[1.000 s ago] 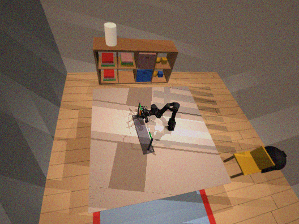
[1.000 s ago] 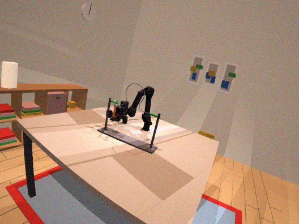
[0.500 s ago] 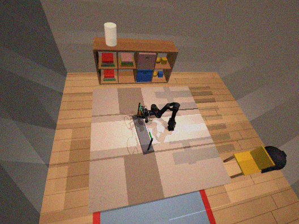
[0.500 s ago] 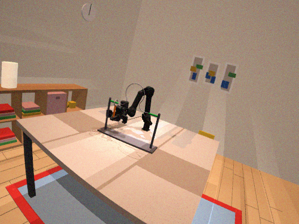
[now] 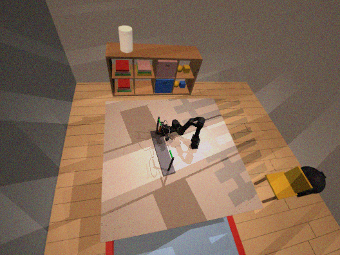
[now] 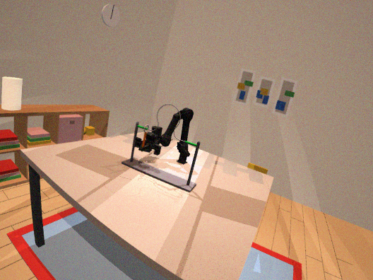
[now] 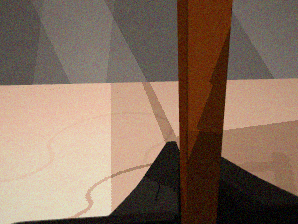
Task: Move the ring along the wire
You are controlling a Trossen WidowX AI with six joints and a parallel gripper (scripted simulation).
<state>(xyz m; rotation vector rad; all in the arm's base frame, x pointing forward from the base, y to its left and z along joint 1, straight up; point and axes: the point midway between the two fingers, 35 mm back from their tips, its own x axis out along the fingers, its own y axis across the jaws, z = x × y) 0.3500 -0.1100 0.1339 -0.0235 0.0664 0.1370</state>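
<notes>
My gripper (image 5: pixel 160 129) (image 6: pixel 144 143) (image 7: pixel 179 150) is shut on the orange handle (image 6: pixel 144 137) (image 7: pixel 204 65), which stands upright between the fingers. The small ring is above the handle, around the wire at the inner end of the green part (image 6: pixel 140 126) beside the left post (image 6: pixel 133 145) in the exterior view; whether it touches the wire is too small to tell. The thin grey wire (image 6: pixel 169 104) arches high, then dips to the other green part (image 5: pixel 171 154) (image 6: pixel 191 143) at the right post (image 5: pixel 170 164) (image 6: pixel 193 164). The ring is out of the wrist view.
Both posts stand on a dark base plate (image 5: pixel 163 154) (image 6: pixel 159 173) on the table (image 5: pixel 129 180) (image 6: pixel 148 212). My arm (image 5: pixel 193 122) (image 6: pixel 185 124) stands on the far side of the wire in the exterior view, close behind its arch. A shelf (image 5: pixel 154 51) stands beyond the table.
</notes>
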